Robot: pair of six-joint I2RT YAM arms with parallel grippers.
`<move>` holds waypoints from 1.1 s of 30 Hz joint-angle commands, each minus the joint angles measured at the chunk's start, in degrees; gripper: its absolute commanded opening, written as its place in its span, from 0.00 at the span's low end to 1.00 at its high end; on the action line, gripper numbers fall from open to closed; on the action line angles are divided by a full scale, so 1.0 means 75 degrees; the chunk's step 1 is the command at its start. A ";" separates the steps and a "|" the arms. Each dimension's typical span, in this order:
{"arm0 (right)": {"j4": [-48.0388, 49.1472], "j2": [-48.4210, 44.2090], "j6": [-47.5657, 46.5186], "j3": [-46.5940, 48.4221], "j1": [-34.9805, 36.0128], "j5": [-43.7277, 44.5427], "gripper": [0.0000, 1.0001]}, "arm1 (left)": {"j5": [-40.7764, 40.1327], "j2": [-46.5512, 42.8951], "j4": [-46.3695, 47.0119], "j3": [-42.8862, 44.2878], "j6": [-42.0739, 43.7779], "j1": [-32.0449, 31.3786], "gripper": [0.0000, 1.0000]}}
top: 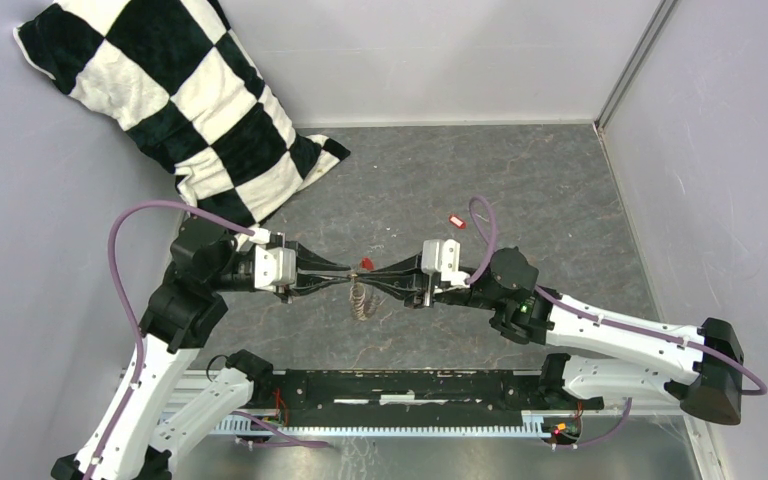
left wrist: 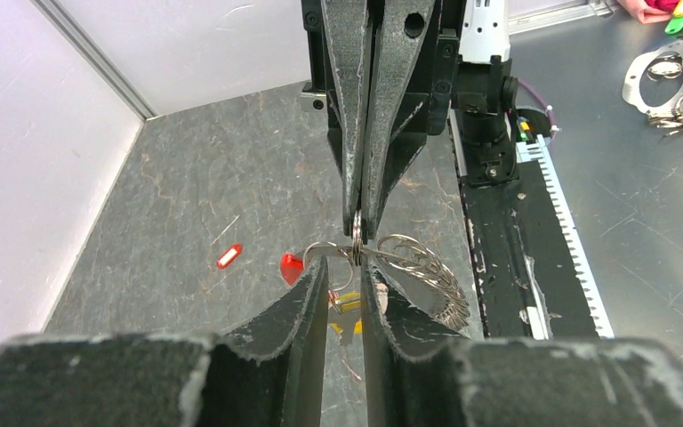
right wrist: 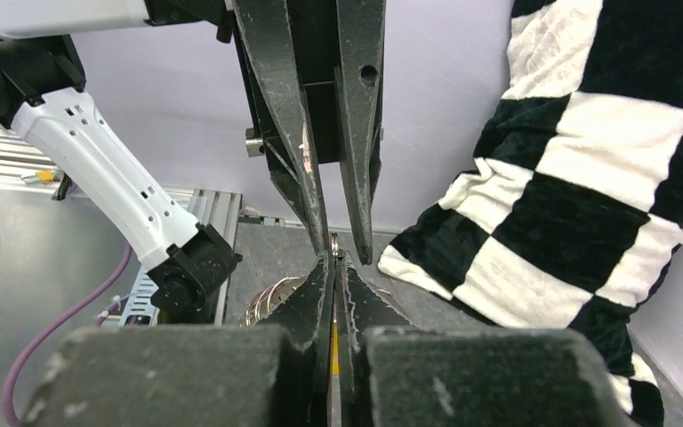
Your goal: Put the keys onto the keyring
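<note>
- At table (top: pixel 520 180) ctr, left gripper (top: pixel 345 273) and right gripper (top: pixel 380 270) meet tip to tip, one reaching in from each side.
- Right gripper: jaws clenched on one loop of the keyring (top: pixel 362 300). Right wrist view shows both fingers pressed together w/ the metal loop at the tips.
- Keyring: pinched loop sits betw. the two grippers. Rest of the grey coil trails from the tips toward the arm bases. Contact w/ table: cannot tell.
- Red piece (left wrist: pixel 292 267): at the keyring's edge, just beside the left gripper's fingertips, on the far-wall side.
- Left gripper: fingers narrowly parted, tips either side of the ring wire. Yellow key (left wrist: pixel 347 307) shows in the gap betw. them. Whether the jaws actually clamp it or the wire: cannot tell.
- Red key (top: pixel 455 221) w/ white mark: lies flat on the table, off the ring, apart from both grippers, on the far side of the right gripper's wrist.
- Checkered pillow (top: pixel 190 100), black/white: far-left corner, leaning on the wall, well apart from the work area.
</note>
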 commanded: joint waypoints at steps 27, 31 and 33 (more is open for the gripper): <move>0.0834 0.0123 -0.0003 0.0160 0.0177 0.0080 0.01 | 0.0413 -0.0043 0.0356 0.0032 -0.0321 -0.0014 0.30; 0.0840 0.0144 -0.0057 0.0170 0.0221 0.0136 0.01 | 0.0457 -0.0047 0.0359 0.0037 -0.0303 -0.0020 0.27; 0.0825 0.0163 -0.0107 0.0171 0.0249 0.0179 0.01 | 0.0410 -0.0036 0.0359 0.0043 -0.0303 -0.0014 0.24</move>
